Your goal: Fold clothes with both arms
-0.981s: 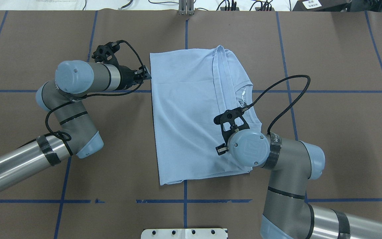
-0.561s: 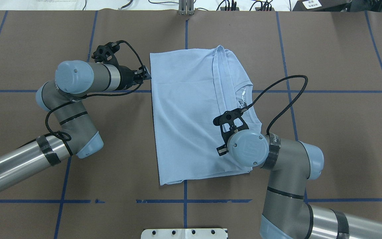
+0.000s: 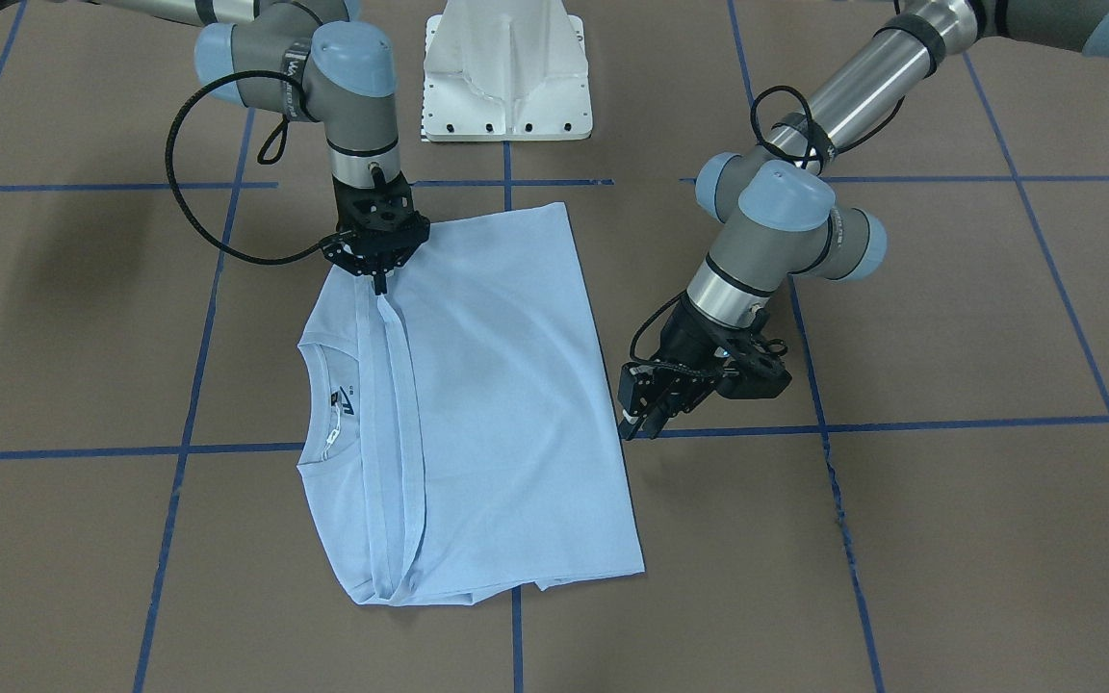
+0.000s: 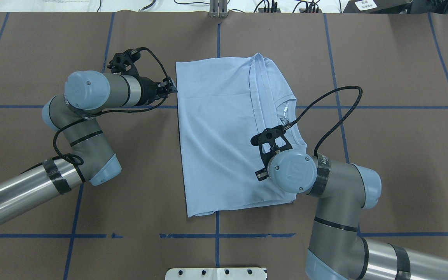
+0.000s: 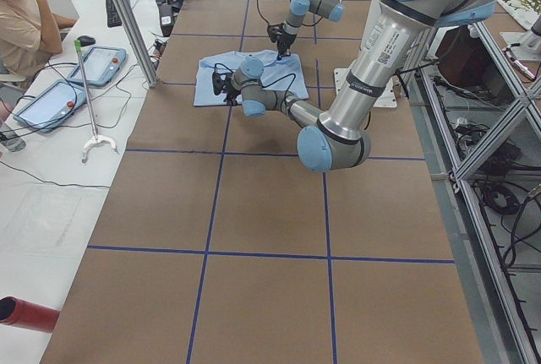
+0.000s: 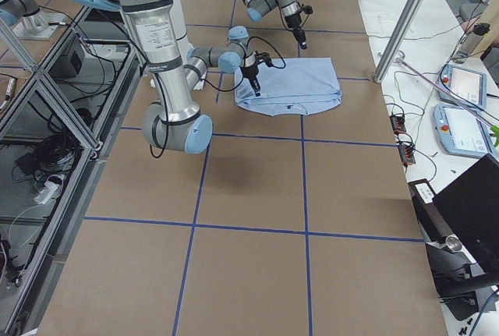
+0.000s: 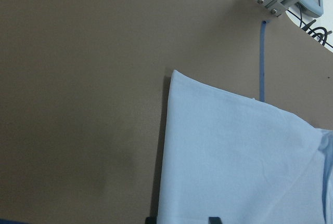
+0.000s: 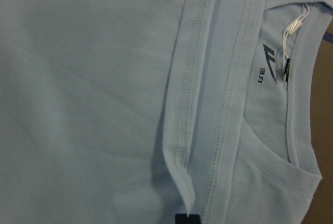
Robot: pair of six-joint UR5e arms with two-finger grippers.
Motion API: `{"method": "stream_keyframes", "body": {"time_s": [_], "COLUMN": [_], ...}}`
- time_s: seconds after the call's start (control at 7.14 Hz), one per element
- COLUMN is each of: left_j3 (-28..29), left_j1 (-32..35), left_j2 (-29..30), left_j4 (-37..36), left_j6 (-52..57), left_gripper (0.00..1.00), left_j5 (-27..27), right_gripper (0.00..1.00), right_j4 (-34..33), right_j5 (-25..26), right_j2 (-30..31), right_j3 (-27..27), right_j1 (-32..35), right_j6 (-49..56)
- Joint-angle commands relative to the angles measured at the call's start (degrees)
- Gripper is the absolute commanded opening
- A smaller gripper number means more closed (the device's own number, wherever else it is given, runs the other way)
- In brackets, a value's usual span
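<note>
overhead exterior and front-facing views are showing the right end effector (image 3: 379,279) pointing straight down, its jaws pinching shut on the hem strip (image 3: 391,385) of the light blue t-shirt (image 4: 216,136), upper left of centre in the front-facing frame. the left end effector (image 3: 633,419) is reaching in low at the garment's right edge in that frame, jaws standing apart around the cloth edge. the t-shirt is lying folded lengthwise and flat, mid-frame on the brown surface (image 4: 383,175), its collar (image 3: 309,404) facing left.
</note>
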State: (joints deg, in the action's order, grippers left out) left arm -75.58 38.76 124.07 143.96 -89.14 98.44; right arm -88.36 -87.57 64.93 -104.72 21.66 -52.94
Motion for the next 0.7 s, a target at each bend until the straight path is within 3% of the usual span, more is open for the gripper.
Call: {"method": "stream_keyframes", "body": {"time_s": [0.0,0.42,0.56], "left_j3": [0.0,-0.44,-0.44], "left_j1": [0.0,0.0,0.0], "left_j2": [0.12,0.04,0.04], "left_j4": [0.0,0.0,0.0], "left_j6": [-0.07,-0.07,-0.07], "left_gripper": [0.44,0.44,0.44], "left_j5": [0.0,0.0,0.0], "right_gripper": [0.0,0.0,0.06], "right_j4": [-0.06,-0.58,-0.67], "right_j5": [-0.24,-0.23,-0.15], "right_j2": [2.11,4.58,4.85], "right_j3": [-0.66,-3.81,-3.82], "right_j1": [0.75,-0.04,-0.13], "right_j6": [0.04,-3.31,-3.4]}}
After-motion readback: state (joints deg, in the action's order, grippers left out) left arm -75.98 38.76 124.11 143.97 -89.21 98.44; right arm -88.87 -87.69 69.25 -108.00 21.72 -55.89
